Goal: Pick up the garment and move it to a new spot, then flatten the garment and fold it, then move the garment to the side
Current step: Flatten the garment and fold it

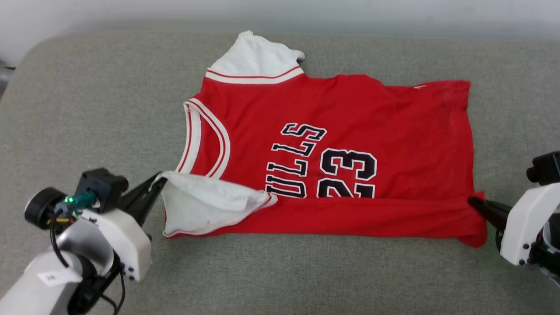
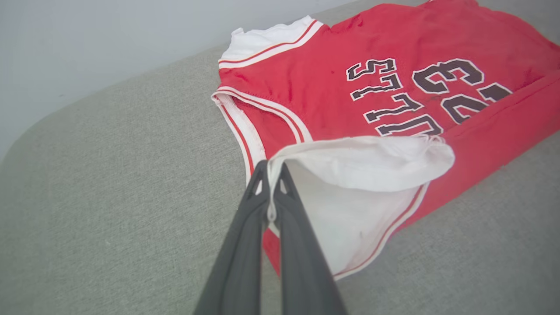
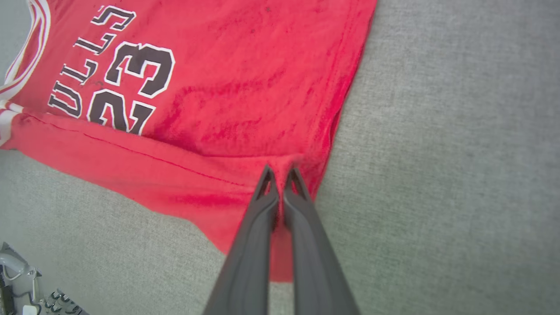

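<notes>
1. Garment cloth is pinched in both sets of jaws. The left gripper is closed tight on the edge of the near white sleeve, and the right gripper is closed tight on the near hem corner.
2. This looks like the lengthwise fold. A strip along the near side already lies turned over, covering the lower part of the print.
3. To do it well, both arms should travel toward the far side together and at the same height. The held edge should stay gently taut so it lands straight, parallel to the far edge.
4. The near sleeve hangs loose and open, so it should go down flat inside the fold or it will likely bunch.
5. The jaws should let go only once the cloth rests down.
6. It lies sideways in the middle of the grey padded bench, neck to the robot's left and hem to its right, mostly flat.
7. It has a red body, white short sleeves, red-and-white striped neck trim and a black, white-outlined "BULLS 23". The far sleeve pokes out past the far edge.
</notes>
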Robot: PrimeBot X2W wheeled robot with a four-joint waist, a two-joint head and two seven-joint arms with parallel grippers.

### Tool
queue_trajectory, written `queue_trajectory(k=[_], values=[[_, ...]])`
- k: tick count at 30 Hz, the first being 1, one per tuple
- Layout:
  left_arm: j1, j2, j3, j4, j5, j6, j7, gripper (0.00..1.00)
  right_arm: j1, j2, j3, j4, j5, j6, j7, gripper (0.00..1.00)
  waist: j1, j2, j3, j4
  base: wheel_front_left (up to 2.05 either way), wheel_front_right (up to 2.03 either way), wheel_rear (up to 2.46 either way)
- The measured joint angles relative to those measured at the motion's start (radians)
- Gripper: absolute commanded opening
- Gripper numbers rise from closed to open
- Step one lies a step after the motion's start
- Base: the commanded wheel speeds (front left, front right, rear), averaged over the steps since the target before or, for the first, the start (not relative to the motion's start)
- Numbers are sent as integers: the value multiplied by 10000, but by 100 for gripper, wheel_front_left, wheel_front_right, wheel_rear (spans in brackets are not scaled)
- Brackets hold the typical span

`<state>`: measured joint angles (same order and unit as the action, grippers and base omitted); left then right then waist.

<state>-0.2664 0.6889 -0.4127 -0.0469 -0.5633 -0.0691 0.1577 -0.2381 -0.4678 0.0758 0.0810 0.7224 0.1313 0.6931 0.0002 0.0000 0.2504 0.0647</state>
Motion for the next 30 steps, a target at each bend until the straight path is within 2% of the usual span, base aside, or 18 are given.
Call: queue_trajectory(k=[15,16,17,18,19,20,24,30], values=[[-1954,-543,-568,2458,326,-368,-391,0,-1043,244,460,777,-554,-2,-508,0,0,0,855,-145,0,0,0],[-2010,-614,-619,2640,328,-370,-389,9,-1081,253,518,869,-575,0,-577,0,0,0,878,-143,0,0,0],[-2070,-658,-708,2798,359,-383,-384,62,-1115,290,541,978,-644,-2,-669,0,0,0,897,-143,0,0,0],[-2143,-686,-759,2959,464,-391,-430,100,-1133,311,564,1093,-708,-2,-771,0,0,0,911,-145,0,0,0],[-2223,-713,-800,3104,564,-391,-510,100,-1162,337,566,1193,-779,-2,-913,83,0,0,916,-147,0,0,0],[-2325,-757,-821,3275,644,-351,-606,100,-1226,380,558,1312,-836,0,-1020,100,-1,0,911,-150,0,0,0],[-2498,-1200,-828,3795,713,-136,-1143,100,-1311,497,617,1588,-899,0,-1519,100,0,0,755,-136,0,0,0],[-2247,-1766,-347,4259,368,529,-2173,100,-1219,468,832,1695,-1463,-2,-2458,100,-2,0,226,-130,0,0,0]])
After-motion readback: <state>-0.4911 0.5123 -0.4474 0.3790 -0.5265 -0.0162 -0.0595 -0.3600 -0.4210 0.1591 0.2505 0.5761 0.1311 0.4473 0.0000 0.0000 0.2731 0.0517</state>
